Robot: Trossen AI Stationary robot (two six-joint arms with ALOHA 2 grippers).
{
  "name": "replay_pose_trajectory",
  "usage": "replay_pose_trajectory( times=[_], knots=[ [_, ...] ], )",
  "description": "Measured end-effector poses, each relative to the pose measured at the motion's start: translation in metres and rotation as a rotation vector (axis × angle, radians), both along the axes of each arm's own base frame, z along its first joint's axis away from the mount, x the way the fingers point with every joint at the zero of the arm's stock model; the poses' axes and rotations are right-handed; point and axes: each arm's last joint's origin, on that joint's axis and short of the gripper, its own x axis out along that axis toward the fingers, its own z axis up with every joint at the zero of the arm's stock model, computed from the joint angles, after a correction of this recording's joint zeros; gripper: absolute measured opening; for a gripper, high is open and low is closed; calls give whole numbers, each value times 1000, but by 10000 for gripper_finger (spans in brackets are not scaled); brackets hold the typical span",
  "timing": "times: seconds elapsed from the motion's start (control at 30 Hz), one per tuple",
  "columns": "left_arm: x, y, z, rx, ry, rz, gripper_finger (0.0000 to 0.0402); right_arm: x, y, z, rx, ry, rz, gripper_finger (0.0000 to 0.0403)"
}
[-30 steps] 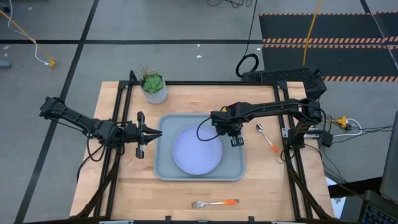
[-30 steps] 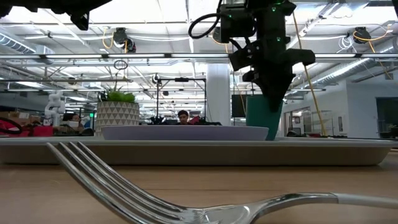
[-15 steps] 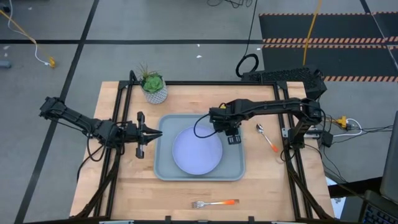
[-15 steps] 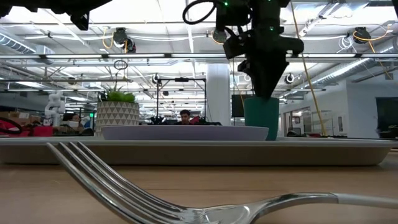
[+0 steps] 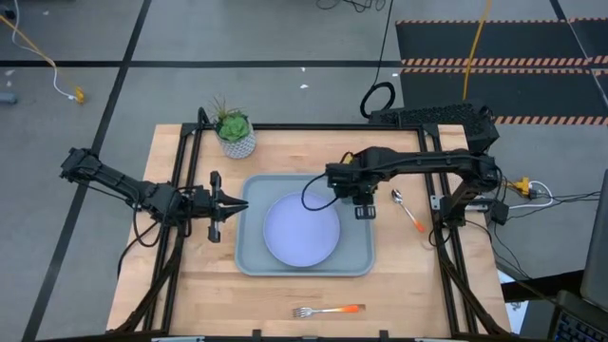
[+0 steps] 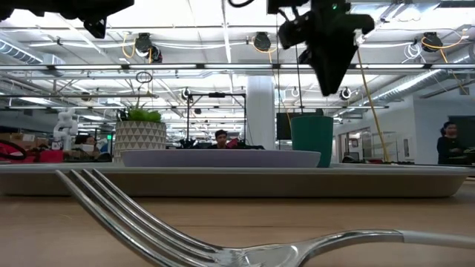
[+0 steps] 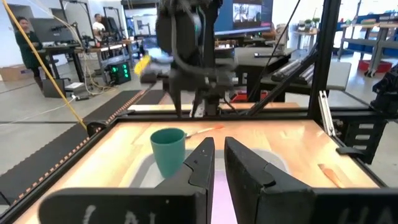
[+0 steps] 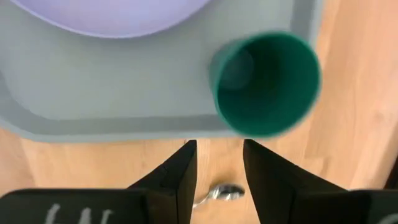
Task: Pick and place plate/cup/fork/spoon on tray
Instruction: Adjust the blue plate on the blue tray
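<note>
On the tray, cup and plate are set; spoon and fork wait on the worktop.

The right pincer hangs clear above the upright cup at the tray's right edge, its fingers slightly apart and holding nothing. The spoon lies just right of the tray, the fork near the worktop's front edge. The left pincer rests by the tray's left rim, fingers nearly together. I judge the spoon comes next: rise well clear of the cup's rim before swinging right, turn the fingers across the orange handle, and come down flat to pinch its middle.
</note>
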Motion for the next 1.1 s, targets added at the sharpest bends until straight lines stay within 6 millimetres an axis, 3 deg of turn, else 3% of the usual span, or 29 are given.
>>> replay_pose_trajectory(
  times=[0.27, 0.37, 0.5, 0.63, 0.77, 0.9, 1.1],
  knots=[
    [0, 0, 1, 8, -6, 2, 42, -42, 7, 42, -47, -163, -243, 123],
    [0, 0, 1, 9, -7, 2, 42, -63, 4, 42, -112, -202, -396, 123],
    [0, 0, 1, 8, -8, 2, 42, -80, 4, 26, -52, -259, -510, 123],
    [0, 0, 2, 25, -17, 3, 42, -69, 16, 10, 192, -422, -448, 123],
    [0, 0, 5, 34, -47, 6, 42, -46, 41, -8, 351, -523, -215, 123],
    [0, 0, 5, 37, -49, 6, 42, -32, 67, -34, 331, -430, 92, 123],
    [0, 0, 5, 37, -49, 6, 42, -6, 89, -65, 227, -393, 313, 123]
  ],
)
